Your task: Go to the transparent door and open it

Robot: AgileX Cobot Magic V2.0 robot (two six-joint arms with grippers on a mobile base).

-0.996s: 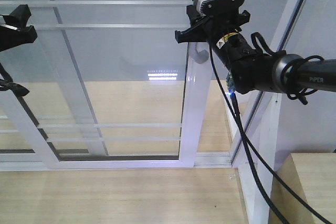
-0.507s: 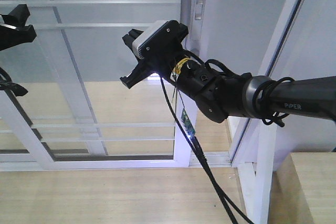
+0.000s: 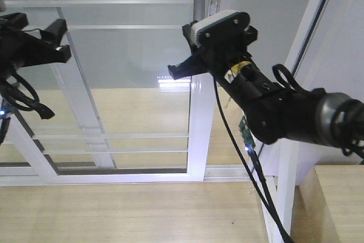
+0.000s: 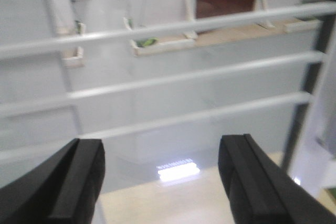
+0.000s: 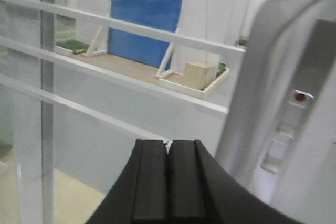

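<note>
Since half a second ago our right gripper has swung to the right and a little upward, and our left gripper has come further into the front view from the left edge. Over the last second the white stile of the transparent door has shifted slightly to the left.

Now the right gripper is high in the scene, with its tip in front of the glass just left of that stile. We cannot tell if it touches the door. Its wrist view shows the two black fingers pressed together with nothing between them. Beyond them are the thin white bars of the door and, to the right, a white upright carrying a small plate with a red dot. We cannot make out the pull handle with certainty (the right side of this view is blurred).

The left gripper hangs at the left with its fingers spread wide, holding nothing. Three white bars cross the view behind them.

The door stands on the far side of the wooden floor, on its floor track. To the right of its stile a gap is open, and a wooden box sits at the near right.
</note>
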